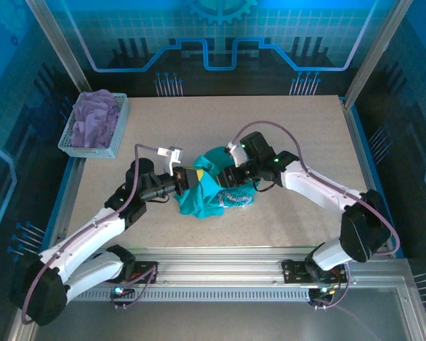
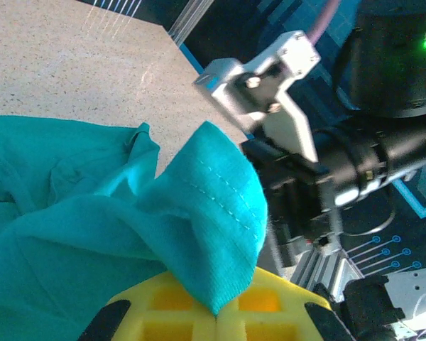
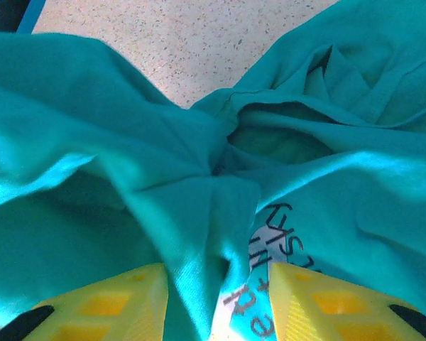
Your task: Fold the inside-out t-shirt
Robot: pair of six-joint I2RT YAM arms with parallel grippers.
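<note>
Teal t-shirt [image 1: 211,202] is lying bunched up in a heap around the middle of the table [image 1: 284,128], a bit toward the near edge, right between both arms. Left gripper [image 2: 216,316] is pinching a stitched hem edge, yellow fingers pressed together on the fabric and holding that flap up above the tabletop. Right gripper [image 3: 216,305] is closing on a thick twist of the cloth between its fingers, with some dark printed lettering showing right beside it. Purple clothes [image 1: 96,117] are sitting in a basket [image 1: 71,145] at the far left corner, well apart from everything.
</note>
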